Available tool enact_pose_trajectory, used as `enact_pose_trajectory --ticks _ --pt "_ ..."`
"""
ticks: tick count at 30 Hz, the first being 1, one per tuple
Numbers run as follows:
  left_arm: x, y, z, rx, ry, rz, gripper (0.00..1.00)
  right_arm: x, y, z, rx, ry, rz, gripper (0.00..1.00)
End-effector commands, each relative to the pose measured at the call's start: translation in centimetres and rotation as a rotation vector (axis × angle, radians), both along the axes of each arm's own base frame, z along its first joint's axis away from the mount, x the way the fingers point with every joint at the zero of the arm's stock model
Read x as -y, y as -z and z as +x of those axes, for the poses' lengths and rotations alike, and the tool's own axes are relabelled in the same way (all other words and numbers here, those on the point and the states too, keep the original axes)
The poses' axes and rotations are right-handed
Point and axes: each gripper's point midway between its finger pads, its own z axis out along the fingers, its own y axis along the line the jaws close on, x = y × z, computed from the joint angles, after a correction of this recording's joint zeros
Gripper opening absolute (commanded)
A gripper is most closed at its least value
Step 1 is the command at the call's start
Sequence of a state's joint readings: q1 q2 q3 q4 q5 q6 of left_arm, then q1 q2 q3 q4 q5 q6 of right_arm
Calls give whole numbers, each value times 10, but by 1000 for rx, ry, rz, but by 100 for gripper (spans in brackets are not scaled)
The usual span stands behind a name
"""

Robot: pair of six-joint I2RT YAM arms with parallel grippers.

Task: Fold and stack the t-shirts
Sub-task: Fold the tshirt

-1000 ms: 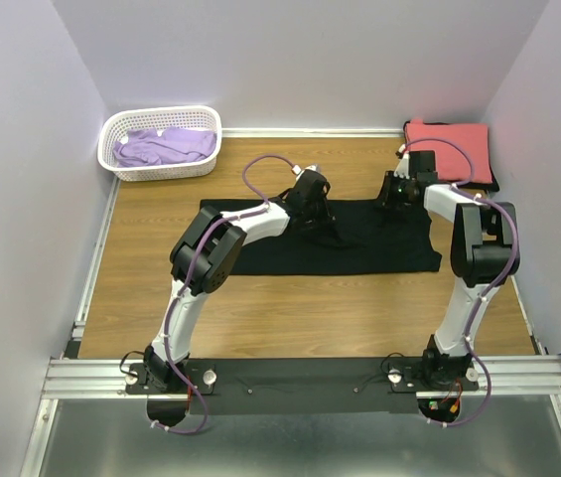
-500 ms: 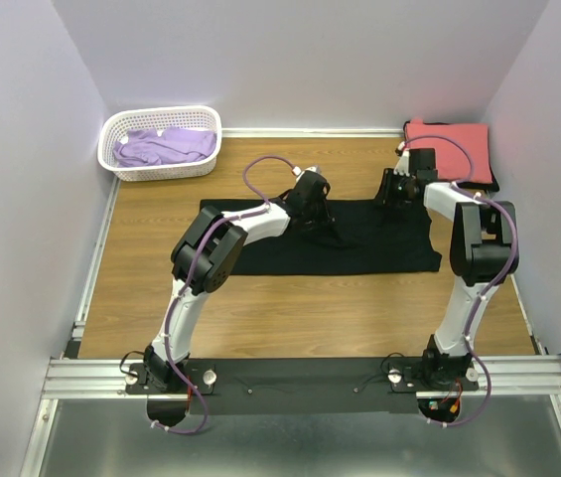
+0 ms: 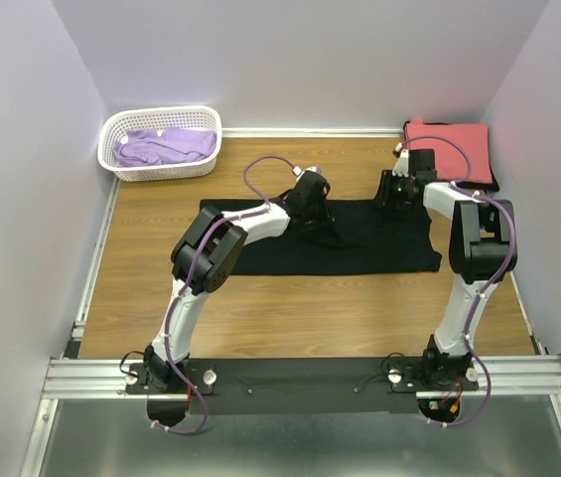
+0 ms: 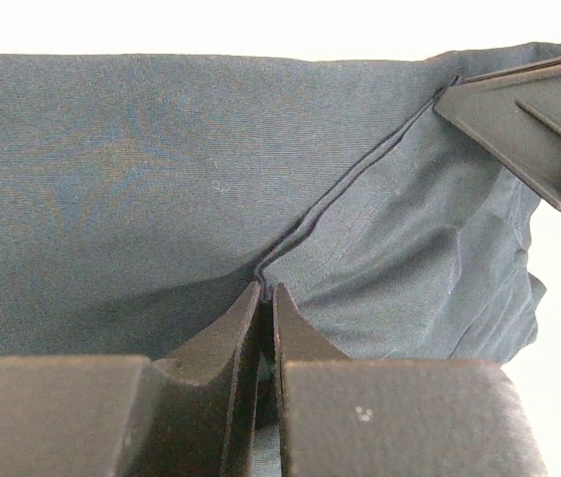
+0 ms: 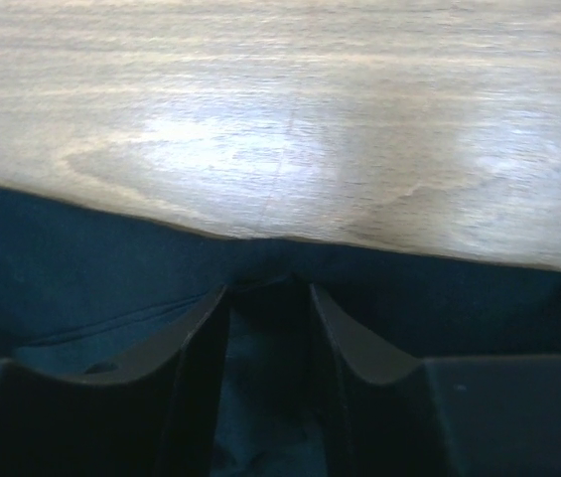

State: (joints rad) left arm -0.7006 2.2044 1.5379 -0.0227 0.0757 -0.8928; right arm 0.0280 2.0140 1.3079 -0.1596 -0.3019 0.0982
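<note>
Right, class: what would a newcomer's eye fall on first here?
A black tee lies spread across the table, the left gripper pinching a fold and the right gripper at its far edge, jaws parted. A coral tee sits far right; a lavender tee lies in the basket far left.

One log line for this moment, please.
left pincer: shut on black t-shirt | right pincer: open over its far edge | black t-shirt: spread flat | coral-red t-shirt: far right corner
</note>
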Motion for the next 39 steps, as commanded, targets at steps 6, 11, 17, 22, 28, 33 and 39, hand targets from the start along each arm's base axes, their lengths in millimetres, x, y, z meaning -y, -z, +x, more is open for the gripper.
enact_pose_trajectory --ticks 6,11,17,22,28,33,39 --pt "1 7 3 20 5 16 16 -14 -2 0 8 -105 54 33" --pt "1 7 2 18 6 16 16 -13 -8 1 21 -104 51 27" --pt "2 4 3 24 8 14 16 -11 -16 4 42 -99 39 13" --pt "-2 -5 9 67 2 35 16 -12 -28 10 69 -102 44 8" --pt "-4 -13 14 118 3 41 16 -16 -40 18 99 -116 63 6" --pt "-10 -12 18 144 -18 62 16 -17 -44 26 115 -116 64 6" --pt "-18 -14 20 177 -44 85 16 -20 -41 30 109 -126 87 6"
